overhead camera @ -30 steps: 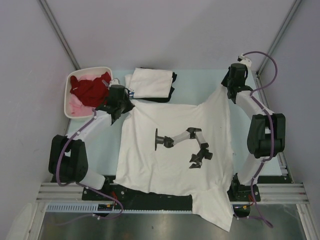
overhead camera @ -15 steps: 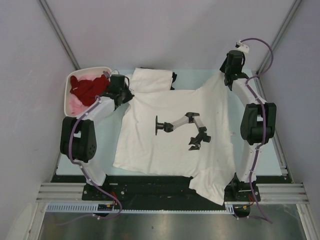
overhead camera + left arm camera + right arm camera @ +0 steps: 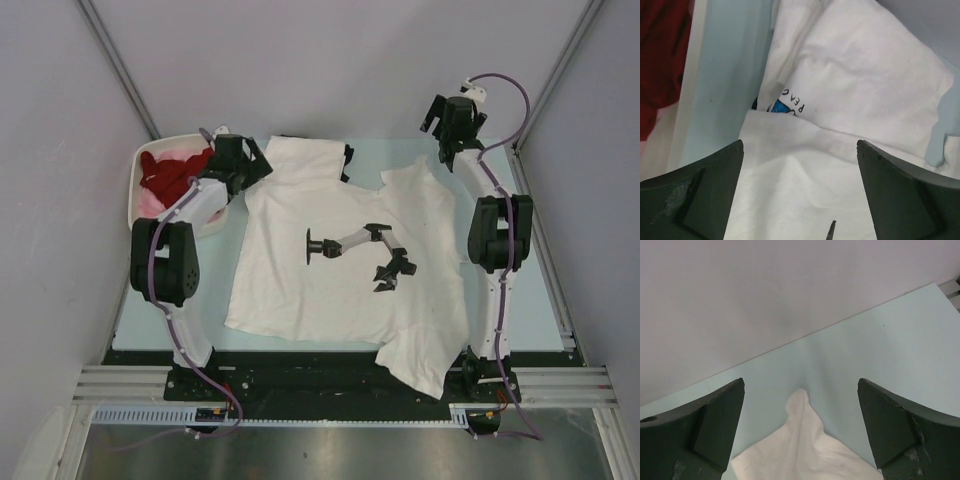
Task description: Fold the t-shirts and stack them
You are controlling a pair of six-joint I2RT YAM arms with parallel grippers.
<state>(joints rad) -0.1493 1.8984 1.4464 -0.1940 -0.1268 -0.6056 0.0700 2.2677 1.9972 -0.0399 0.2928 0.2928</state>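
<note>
Covering much of the pale blue table (image 3: 560,300), a cream-white t-shirt (image 3: 330,280) lies between grey walls, both pincers wide.

Soft matt cloth t-shirt (image 3: 340,290) on smooth table (image 3: 540,300).

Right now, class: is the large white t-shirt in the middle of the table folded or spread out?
Spread out: the white t-shirt lies flat with both sleeves extended, one corner hanging over the near table edge.

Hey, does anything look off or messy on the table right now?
Yes: the spread white t-shirt lies skewed, its near right corner hanging over the table edge.
</note>
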